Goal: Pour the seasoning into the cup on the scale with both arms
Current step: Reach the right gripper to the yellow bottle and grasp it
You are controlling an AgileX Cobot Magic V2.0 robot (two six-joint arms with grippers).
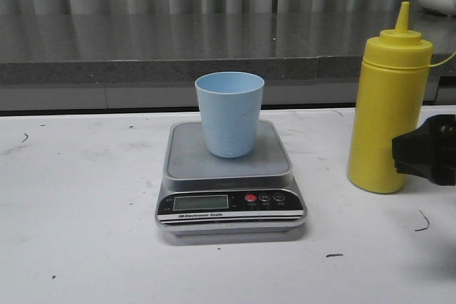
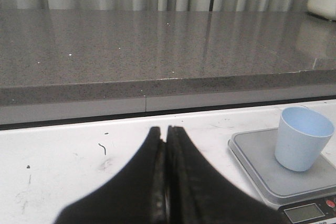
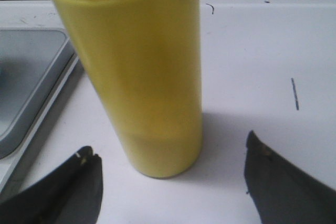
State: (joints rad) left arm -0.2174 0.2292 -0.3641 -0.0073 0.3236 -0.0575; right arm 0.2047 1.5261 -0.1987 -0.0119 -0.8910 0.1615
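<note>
The seasoning [image 1: 389, 108] stood upright at the right of the front frame, long axis vertical, nozzle pointing straight up, its base on the white surface [image 1: 78, 218]. The right gripper [image 3: 170, 174] sat low at the bottle's base, fingers [image 3: 278, 182] spread wide on either side of it and not touching; in the front frame only a black part showed at the right edge. Centre frame, the cup [image 1: 229, 113] stood mouth-up on the scale [image 1: 229, 186]. The left gripper [image 2: 166, 182] hung over bare surface left of the scale, fingers pressed together, holding nothing.
</note>
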